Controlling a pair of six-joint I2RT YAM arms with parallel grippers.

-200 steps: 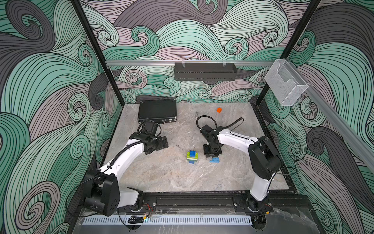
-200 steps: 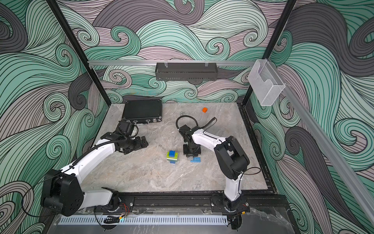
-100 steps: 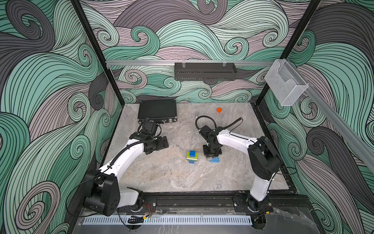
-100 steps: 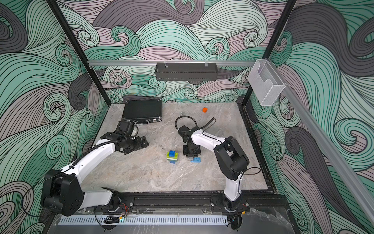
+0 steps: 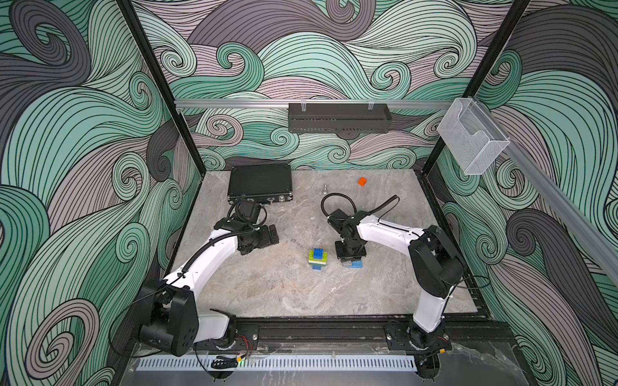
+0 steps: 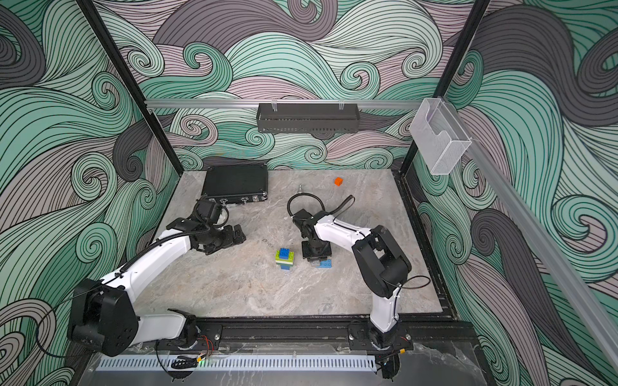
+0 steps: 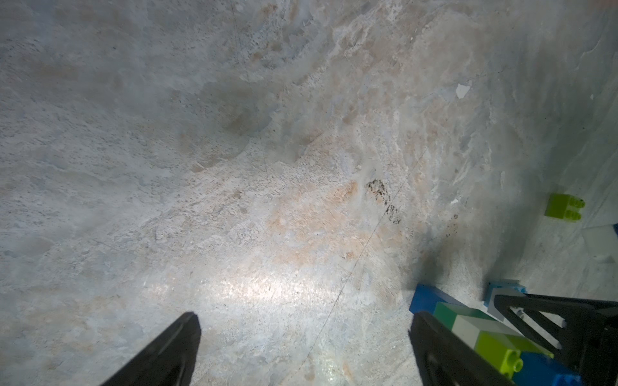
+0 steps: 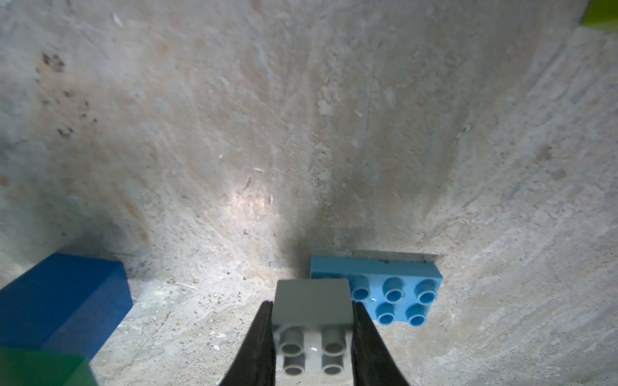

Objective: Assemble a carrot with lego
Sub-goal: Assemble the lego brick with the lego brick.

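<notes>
Grey square plastic brick (image 8: 312, 314) sits tight in the right pincer (image 8: 311, 304), which is closed narrow on its two sides. It is near the half-built carrot of stacked blue, lime and green bricks (image 5: 317, 259), on the right arm's side, right up against a flat light blue plastic brick (image 8: 394, 280) (on its end or only touching, I cannot tell). I think grey must join blue. Keep it level, line up the bumps, then push straight down, so the blue brick does not slide on the marbled counter (image 5: 267, 294). The left pincer (image 7: 304, 315) is wide, holding nothing, apart from the carrot on its other side.
</notes>
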